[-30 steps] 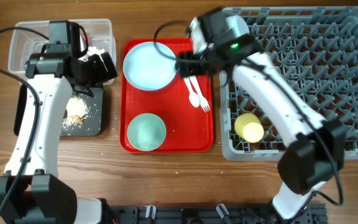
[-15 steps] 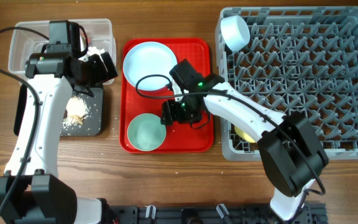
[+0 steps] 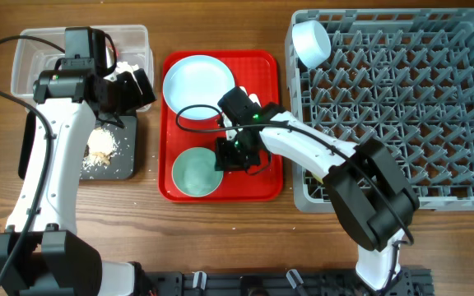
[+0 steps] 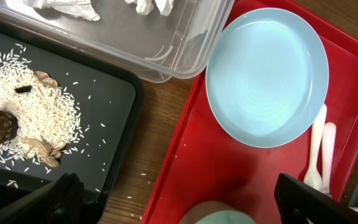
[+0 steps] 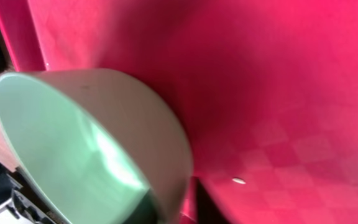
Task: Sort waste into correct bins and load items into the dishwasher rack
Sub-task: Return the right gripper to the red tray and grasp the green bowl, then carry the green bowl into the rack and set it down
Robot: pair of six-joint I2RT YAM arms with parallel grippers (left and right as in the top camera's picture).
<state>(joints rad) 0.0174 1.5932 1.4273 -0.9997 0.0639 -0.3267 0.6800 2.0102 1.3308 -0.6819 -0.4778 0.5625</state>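
Wooden worktop (image 3: 220,238), bearing at upper left a clear tub (image 3: 35,57); just below it a black tray (image 3: 126,164); at centre a red tray (image 3: 270,66); at right a grey pegged rack (image 3: 401,107).

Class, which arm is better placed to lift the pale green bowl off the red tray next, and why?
Right. The right gripper sits at the pale green bowl's rim; the left gripper hovers by the clear tub, farther off.
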